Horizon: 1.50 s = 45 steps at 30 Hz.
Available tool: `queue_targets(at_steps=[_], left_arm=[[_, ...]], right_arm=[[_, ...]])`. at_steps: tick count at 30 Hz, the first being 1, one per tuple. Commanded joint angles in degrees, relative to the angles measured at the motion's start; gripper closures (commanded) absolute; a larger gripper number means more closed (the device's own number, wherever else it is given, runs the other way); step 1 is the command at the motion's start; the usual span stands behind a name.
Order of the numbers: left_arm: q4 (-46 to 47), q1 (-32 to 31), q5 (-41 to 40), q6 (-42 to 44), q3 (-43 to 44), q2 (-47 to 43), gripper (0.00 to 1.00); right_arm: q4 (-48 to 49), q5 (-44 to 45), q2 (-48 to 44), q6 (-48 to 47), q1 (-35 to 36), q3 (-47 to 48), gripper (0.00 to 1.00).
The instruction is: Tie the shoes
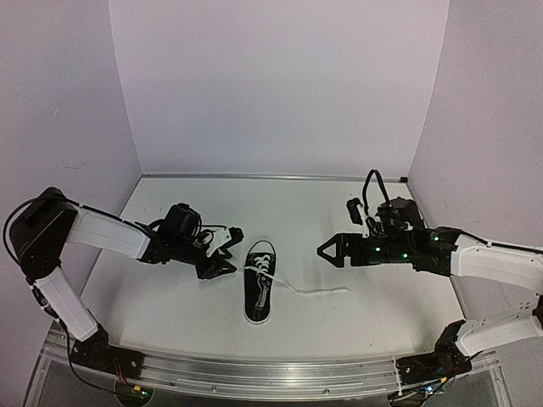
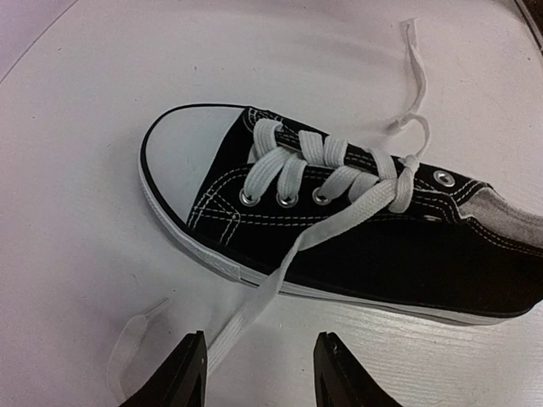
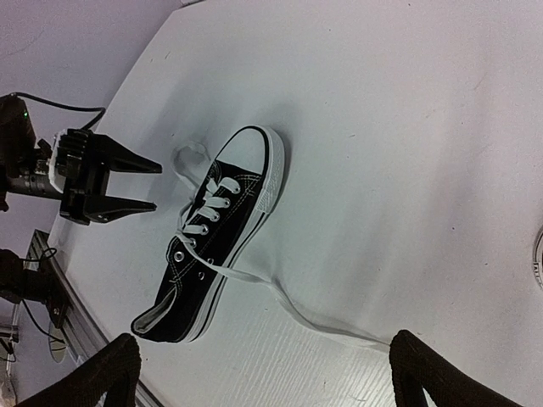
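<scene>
Lace-gathering step: one small black canvas sneaker with white rubber sole (image 1: 259, 284), untied, on the white table (image 1: 161, 305) between my arms; my left gripper (image 2: 259, 360) half-spread astride its loose white lace (image 2: 254, 301), nothing pinched yet; my right gripper (image 1: 329, 250) wide, empty; next calls for nipping that lace.

Shoe (image 2: 407, 254): matt black canvas. Toe cap (image 2: 182, 153): smooth white rubber. Eyelets (image 2: 287, 202): shiny metal. Laces (image 2: 339, 225): flat woven cloth. Worktop (image 2: 85, 85): white, faintly grained, slight sheen. Left claw (image 2: 260, 341), right claw (image 3: 267, 343): matt black plastic.
</scene>
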Motion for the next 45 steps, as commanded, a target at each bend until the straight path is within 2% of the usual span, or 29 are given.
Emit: queue_targets(at_steps=[1,11,18,23,26,30,34,37,42,45], left_arm=[[-1.3,-0.1,1.2,4.2,4.7,2.5,0.56],[-6.0,-0.3,3.7,6.9,9.5,8.7,0.66],[-4.8,-0.4,4.9,6.2,10.6,12.5,0.68],[-3.1,-1.0,4.5,6.4,10.3,13.3,0.74],[-3.0,-1.5,4.3,6.2,9.8,12.3,0.81],[-1.7,-1.7,4.0,4.1,7.3,8.0,0.99],[-2.0,-1.8,2.5,1.1,5.7,2.5,1.00],[-1.8,-2.0,3.5,-0.7,4.7,-1.3,1.00],[1.1,-3.1,6.7,-3.8,3.4,-5.1,1.00],[3.2,-4.1,8.3,-5.8,2.9,-5.9,1.00]], right_arm=[[1.9,-0.3,-1.7,0.4,-0.1,-0.2,0.02],[1.8,-1.1,0.3,0.0,-0.1,1.0,0.02],[1.8,-1.2,0.1,0.2,-0.1,0.7,0.02],[1.8,-1.0,-0.4,0.4,-0.1,0.5,0.02],[1.7,-0.9,-0.6,0.6,-0.1,0.5,0.02],[1.6,-0.7,-0.6,0.8,-0.1,0.7,0.02],[1.7,-1.6,0.8,0.4,-0.1,1.5,0.02],[1.8,-3.3,3.8,0.2,-0.1,2.9,0.10],[5.8,-7.3,9.9,1.2,-0.1,5.5,0.36],[10.4,-9.6,13.8,2.6,0.3,6.9,0.48]])
